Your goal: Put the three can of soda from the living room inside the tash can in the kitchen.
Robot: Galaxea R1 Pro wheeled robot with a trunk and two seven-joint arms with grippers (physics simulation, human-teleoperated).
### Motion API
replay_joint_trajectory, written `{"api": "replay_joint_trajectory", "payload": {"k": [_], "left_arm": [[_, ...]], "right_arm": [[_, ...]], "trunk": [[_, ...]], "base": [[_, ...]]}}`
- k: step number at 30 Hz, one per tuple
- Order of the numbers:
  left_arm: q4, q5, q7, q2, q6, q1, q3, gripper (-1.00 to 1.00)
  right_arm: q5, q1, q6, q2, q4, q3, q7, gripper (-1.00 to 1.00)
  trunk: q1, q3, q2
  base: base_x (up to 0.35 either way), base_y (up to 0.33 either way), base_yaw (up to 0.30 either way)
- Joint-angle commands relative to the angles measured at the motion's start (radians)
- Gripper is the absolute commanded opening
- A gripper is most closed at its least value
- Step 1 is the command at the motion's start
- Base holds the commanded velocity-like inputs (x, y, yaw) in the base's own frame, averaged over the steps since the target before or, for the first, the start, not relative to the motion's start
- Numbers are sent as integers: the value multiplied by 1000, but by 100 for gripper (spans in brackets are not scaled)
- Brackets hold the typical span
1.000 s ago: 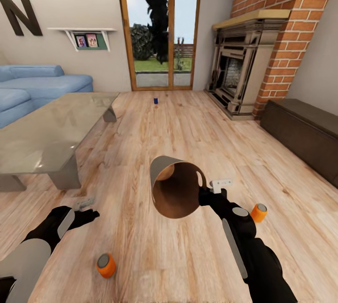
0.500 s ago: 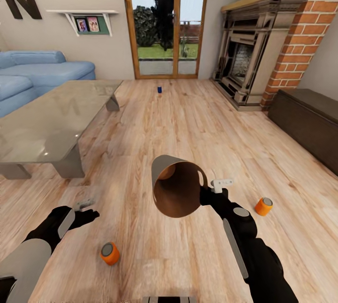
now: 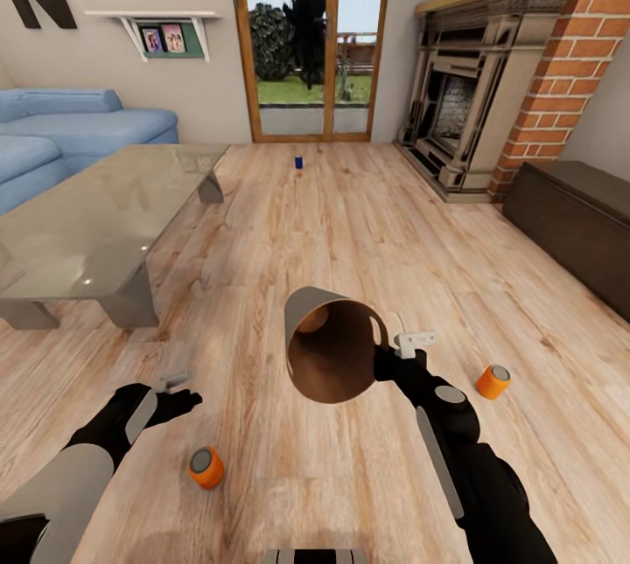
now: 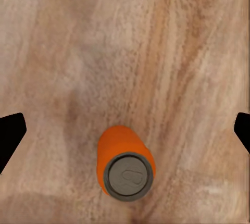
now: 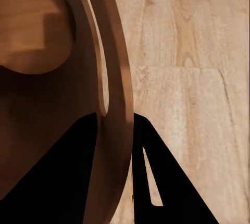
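My right gripper (image 3: 383, 362) is shut on the rim of the tash can (image 3: 332, 354), holding it off the floor and tilted, its coppery inside facing the head camera. The right wrist view has one finger on each side of the can's wall (image 5: 112, 104). One orange can of soda (image 3: 206, 467) stands on the floor just right of my open left gripper (image 3: 179, 391). In the left wrist view that can (image 4: 125, 166) sits below and between the spread fingertips (image 4: 10, 135). A second orange can (image 3: 493, 381) lies right of my right arm. The dark blue can (image 3: 298, 162) stands far off near the glass doors.
A glass-topped coffee table (image 3: 96, 223) and a blue sofa (image 3: 79, 131) stand at the left. The brick fireplace (image 3: 490, 83) and a dark low cabinet (image 3: 577, 223) line the right wall. Open wood floor stretches ahead to the glass doors (image 3: 311, 31).
The camera has moved forward and turned a little, shifting the whole room. My left gripper has moved slightly right, toward the near orange can. The right gripper still holds the tash can.
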Motion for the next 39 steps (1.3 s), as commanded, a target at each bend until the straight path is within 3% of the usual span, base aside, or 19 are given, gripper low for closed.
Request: {"api": "replay_joint_trajectory", "payload": {"k": [1,11,20,39], "left_arm": [[0,0,0,-3,0,0,0,100],[1,-6,2,-24,-27,0,-1,100],[2,-7,22,-26,-32,0,-1,100],[6,-7,30,-26,-34,0,-1,100]], "right_arm": [[-5,0,0,0,-1,1,5,-100],[-4,0,-1,-2,-2,-1,5,-100],[-4,0,-1,-2,-2,-6,5,-100],[-4,-12,4,-7,-38,-9,9,-100]], "trunk": [[0,0,0],[0,-1,0],[0,-3,0],[0,-31,0]], "base": [[0,0,1],[0,0,0],[0,0,0],[0,0,0]]}}
